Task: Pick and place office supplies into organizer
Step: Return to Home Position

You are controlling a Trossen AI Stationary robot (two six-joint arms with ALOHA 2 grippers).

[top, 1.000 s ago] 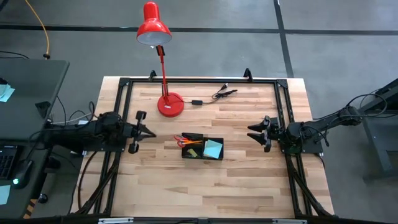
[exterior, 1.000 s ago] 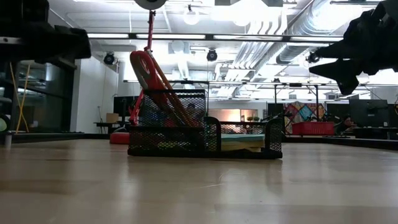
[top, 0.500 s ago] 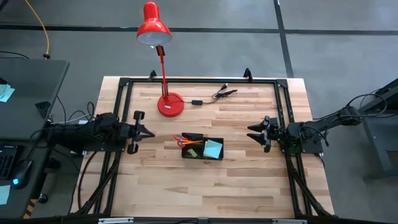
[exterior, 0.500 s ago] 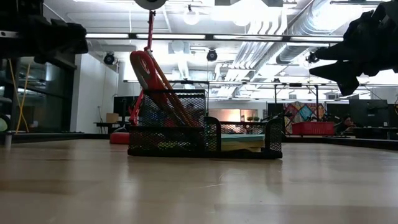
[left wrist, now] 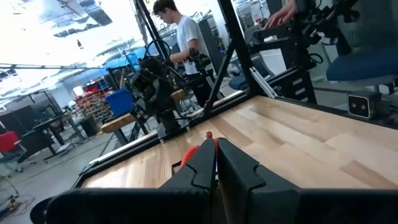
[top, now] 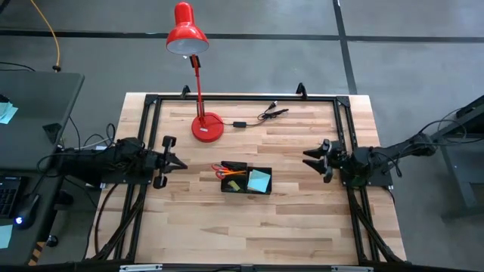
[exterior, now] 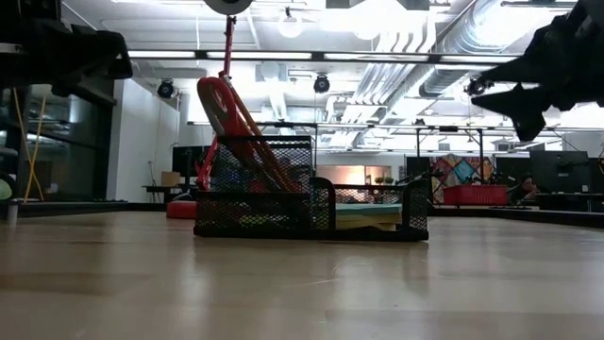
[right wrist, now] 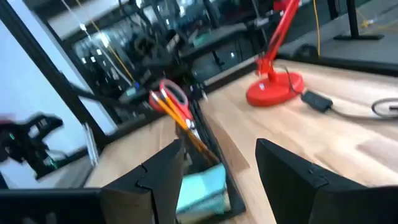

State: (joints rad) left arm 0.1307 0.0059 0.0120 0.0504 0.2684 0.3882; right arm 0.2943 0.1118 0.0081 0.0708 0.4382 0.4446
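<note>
I draw back from the filled organizer [top: 243, 191], left fingers [left wrist: 202, 169] pressed together, right fingers [right wrist: 159, 182] spread, both empty; placing looks done.

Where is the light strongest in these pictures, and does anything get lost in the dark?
Low view: bright ceiling lights backlight the right end effector and the organizer, leaving both dark; the table shows a sheen. High view: even light, the organizer's contents show plainly.
</note>
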